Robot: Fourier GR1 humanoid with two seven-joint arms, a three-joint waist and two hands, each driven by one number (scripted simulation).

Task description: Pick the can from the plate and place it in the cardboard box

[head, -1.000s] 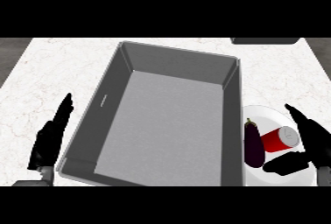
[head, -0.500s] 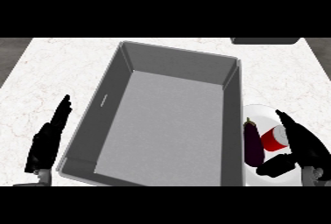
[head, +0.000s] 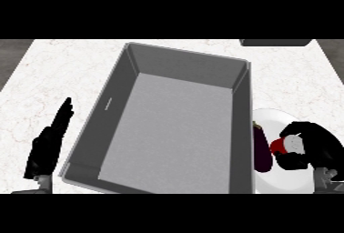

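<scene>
A: Where is the can (head: 283, 145)?
B: Lower right of the frame, on the plate (head: 275, 117), beside the eggplant (head: 260, 150); the right robot hand (head: 314, 146) curls round it.
A: And the box (head: 176, 132)?
B: Directly to its left. The left robot hand (head: 48, 143) rests open, lower left.

No readable text, labels, brands, numbers, or signs on anything

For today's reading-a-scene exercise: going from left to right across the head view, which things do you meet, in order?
Left hand → box → eggplant → can, with the right hand curled round it. The plate lies under the last three, so it is left out of the order.
</scene>
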